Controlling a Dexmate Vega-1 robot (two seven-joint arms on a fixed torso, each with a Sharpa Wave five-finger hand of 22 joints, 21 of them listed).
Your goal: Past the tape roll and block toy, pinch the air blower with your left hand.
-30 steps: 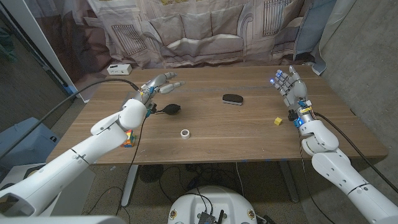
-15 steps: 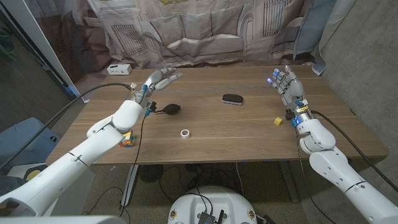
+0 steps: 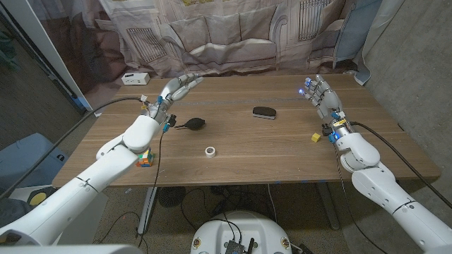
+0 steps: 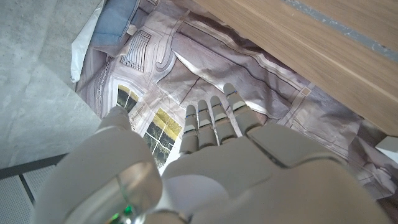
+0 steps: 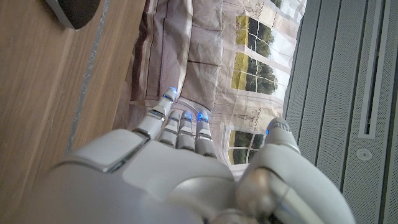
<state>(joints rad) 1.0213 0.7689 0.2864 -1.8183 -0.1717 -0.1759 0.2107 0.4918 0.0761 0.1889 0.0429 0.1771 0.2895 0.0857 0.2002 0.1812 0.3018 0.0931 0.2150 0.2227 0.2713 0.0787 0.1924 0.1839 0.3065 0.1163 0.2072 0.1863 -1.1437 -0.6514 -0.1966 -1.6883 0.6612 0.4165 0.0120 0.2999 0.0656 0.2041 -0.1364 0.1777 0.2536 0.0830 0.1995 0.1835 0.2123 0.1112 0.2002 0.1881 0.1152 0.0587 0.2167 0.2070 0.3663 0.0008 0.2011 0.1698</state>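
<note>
A wooden tabletop (image 3: 282, 152) stands before a hanging fabric backdrop (image 3: 233, 35) printed with a sofa and building fronts, its folds reaching the far edge. A grey concrete wall (image 3: 417, 63) rises on one side; on the other, a dark glass partition (image 3: 28, 92) in a white frame. Cables trail over the grey floor (image 3: 180, 204) beneath.

The wooden table (image 3: 282, 152) carries an air blower (image 3: 194, 123), tape roll (image 3: 210, 150), block toy (image 3: 145, 157), yellow cube (image 3: 316, 137) and black oval case (image 3: 264, 111).

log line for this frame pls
left hand: open, raised beyond air blower | right hand: open, raised | air blower: on table, untouched | pinch: not yet done
</note>
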